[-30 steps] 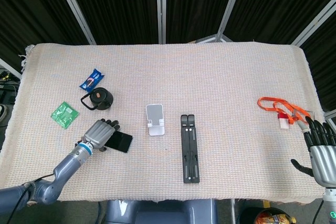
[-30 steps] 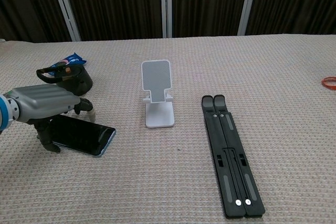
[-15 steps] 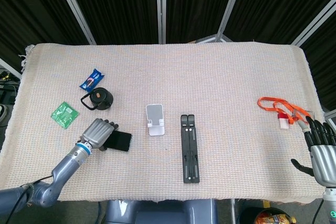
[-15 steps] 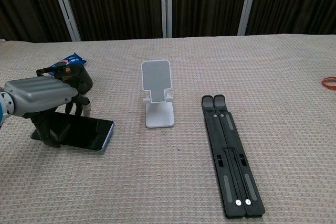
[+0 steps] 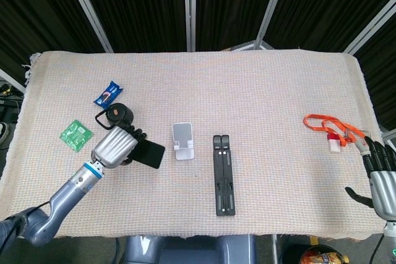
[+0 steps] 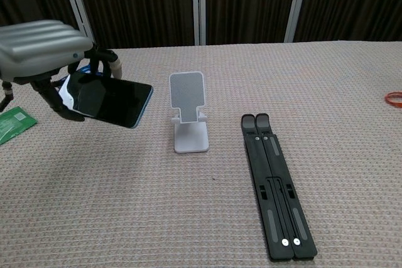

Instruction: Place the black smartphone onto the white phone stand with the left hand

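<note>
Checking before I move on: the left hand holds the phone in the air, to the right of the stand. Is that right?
Not quite. The left hand does hold the phone in the air, but to the left of the stand, not the right. The chest view shows it best; the head view agrees.

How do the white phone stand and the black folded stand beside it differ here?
The white phone stand is short, with an upright back plate; the black folded stand is long and lies flat. The white one is nearer the black smartphone held up off the cloth by the left hand; the black one lies to its other side. Both rest empty on the woven cloth.
</note>
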### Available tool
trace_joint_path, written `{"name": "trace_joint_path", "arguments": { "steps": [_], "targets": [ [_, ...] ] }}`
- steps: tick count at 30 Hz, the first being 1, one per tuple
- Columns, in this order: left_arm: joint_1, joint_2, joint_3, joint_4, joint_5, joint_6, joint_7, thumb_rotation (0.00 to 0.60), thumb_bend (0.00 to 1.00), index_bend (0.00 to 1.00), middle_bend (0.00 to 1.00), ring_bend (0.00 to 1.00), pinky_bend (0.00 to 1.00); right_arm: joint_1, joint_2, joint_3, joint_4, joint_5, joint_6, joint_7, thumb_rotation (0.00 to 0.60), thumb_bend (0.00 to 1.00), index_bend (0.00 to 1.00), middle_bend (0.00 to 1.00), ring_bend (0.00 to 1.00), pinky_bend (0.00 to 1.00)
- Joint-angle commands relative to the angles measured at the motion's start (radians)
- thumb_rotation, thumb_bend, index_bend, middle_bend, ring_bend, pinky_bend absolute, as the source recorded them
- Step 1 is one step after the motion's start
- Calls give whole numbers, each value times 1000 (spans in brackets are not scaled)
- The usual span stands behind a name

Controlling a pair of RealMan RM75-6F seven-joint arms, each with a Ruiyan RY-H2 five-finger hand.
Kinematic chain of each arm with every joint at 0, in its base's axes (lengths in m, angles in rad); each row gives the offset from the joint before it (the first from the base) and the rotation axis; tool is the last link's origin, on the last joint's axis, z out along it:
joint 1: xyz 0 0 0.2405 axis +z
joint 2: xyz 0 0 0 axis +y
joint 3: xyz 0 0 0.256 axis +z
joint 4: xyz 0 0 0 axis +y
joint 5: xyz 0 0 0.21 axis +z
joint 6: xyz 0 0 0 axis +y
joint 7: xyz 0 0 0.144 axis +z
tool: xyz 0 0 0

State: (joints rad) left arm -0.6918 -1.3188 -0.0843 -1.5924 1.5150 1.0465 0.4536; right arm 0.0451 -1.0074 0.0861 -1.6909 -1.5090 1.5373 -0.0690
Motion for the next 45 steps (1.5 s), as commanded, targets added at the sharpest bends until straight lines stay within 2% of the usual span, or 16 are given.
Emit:
{"name": "trace_joint_path", "arguments": {
  "steps": [1,4,7,11,14,23,26,45],
  "targets": [
    [-125,-24,-13,223,286,84,-29,600,38,639,528,545,496,-1,4,6,3,12,-1,10,600,0,0,0,0,0],
    [-230,-21,19,376,456,90,-53,600,40,641,529,545,496,0,8,12,9,30,-7,22,600,0,0,0,0,0],
    [-322,-18,43,470,553,64,-64,600,34,633,524,545,496,-2,11,21,19,57,-13,39,600,0,0,0,0,0],
    [-378,-16,60,512,594,35,-69,600,25,616,510,545,495,-3,14,24,28,70,-17,53,600,0,0,0,0,0],
    [-450,-14,88,532,643,-30,-59,600,25,608,506,545,493,-8,20,30,35,83,-14,74,600,0,0,0,0,0],
    [-538,-2,132,522,666,-129,-45,600,26,591,484,528,480,-16,29,37,39,97,-8,95,600,0,0,0,0,0],
    [-548,-7,130,522,650,-139,-40,600,27,582,477,520,474,-18,33,40,41,102,-5,104,600,0,0,0,0,0],
    [-596,-148,135,607,574,-194,7,600,29,573,469,514,463,-22,43,49,61,123,-18,151,600,0,0,0,0,0]
  ]
}}
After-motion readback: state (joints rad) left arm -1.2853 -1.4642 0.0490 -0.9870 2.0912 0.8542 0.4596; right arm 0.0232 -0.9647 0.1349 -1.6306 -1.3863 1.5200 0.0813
